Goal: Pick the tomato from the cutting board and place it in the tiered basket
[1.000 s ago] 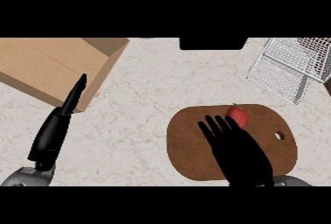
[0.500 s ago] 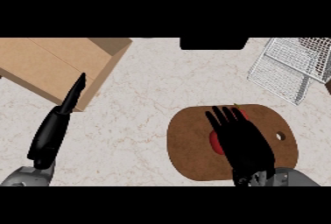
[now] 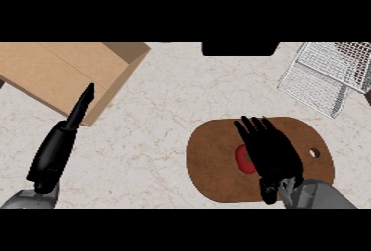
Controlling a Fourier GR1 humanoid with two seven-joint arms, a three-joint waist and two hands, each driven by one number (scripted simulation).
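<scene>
- Right hand [image 3: 270, 153] lay palm-down over the tomato [image 3: 243, 158], fingers straight and spread toward the board's far edge; nothing gripped yet.
- Tomato sat near the middle of the cutting board [image 3: 214, 152], only its left side showing past the palm.
- Judgement: curl the fingers and thumb round it before lifting, or it could roll toward the board's left edge.
- Tiered basket [image 3: 326, 73] stood at the counter's far right corner, well apart from the board.
- Left hand [image 3: 62, 142] rested open near the counter's left edge, beside the cardboard box [image 3: 65, 68].
</scene>
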